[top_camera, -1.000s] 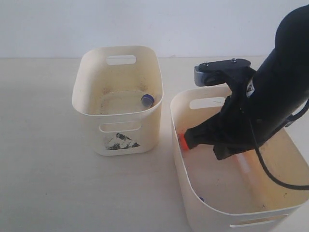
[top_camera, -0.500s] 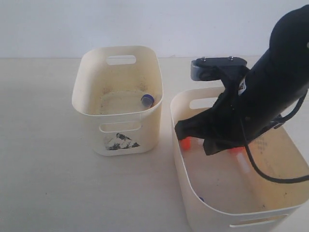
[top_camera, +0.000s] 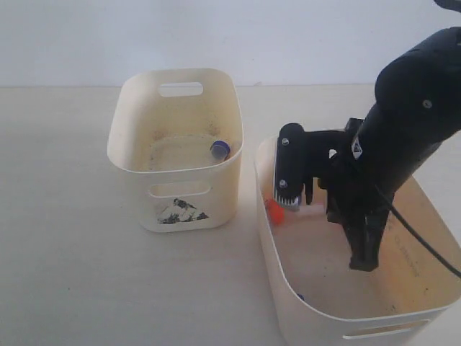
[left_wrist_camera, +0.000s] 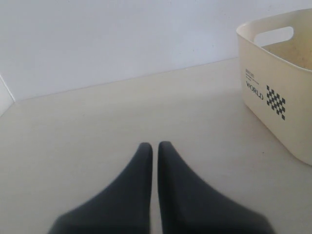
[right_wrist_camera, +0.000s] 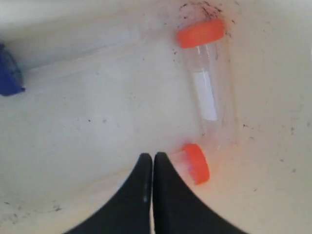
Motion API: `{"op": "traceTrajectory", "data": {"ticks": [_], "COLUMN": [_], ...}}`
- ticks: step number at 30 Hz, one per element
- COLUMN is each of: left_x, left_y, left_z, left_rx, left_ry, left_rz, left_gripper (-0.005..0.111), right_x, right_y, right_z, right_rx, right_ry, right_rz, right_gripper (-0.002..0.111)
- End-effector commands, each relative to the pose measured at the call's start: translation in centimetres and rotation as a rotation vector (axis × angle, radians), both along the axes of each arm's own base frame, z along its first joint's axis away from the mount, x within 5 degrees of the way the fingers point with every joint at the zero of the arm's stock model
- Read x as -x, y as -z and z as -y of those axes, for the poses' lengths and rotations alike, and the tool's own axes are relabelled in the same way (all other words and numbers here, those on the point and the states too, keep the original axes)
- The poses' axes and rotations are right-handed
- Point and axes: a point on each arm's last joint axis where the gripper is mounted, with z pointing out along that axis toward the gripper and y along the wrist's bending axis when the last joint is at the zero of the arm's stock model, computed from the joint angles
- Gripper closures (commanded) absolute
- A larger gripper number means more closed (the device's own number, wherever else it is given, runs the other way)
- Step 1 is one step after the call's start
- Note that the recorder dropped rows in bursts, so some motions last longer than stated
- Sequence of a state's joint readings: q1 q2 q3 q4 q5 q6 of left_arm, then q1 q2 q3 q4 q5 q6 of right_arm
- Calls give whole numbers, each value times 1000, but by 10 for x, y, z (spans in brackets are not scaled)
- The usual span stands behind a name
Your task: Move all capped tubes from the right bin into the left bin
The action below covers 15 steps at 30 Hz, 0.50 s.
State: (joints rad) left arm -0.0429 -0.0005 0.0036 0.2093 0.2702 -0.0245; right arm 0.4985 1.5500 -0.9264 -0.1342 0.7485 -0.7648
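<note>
Jaws closed, empty, both sides: right jaws inside the right bin [top_camera: 317, 322] beside two orange-capped tubes [right_wrist_camera: 207, 92], left jaws over counter [left_wrist_camera: 87, 122]

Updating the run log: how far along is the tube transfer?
Done: one blue-capped tube lies in the left bin. In hand: nothing; the right gripper is shut and empty inside the right bin, beside an orange-capped tube. Remaining: that tube, a second orange-capped tube and a blue-capped one, all in the right bin.
</note>
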Motion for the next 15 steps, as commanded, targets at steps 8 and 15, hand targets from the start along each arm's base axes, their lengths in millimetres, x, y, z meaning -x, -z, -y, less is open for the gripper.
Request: {"op": "traceTrajectory", "data": {"ticks": [8,15], "left_x": [0,0], "left_y": [-2,-2], "left_z": [0,0], "left_rx": [17,17], "left_ry": [1,1], "left_rz": [12,12], "left_gripper": [102,102], "right_x": [-11,-8], "right_y": [-6,-4], "right_z": [-7,-10], "right_rx": [5,-50], "right_ry": [-240,-203], "right_rz": [150,135], "right_gripper": [108,47]}}
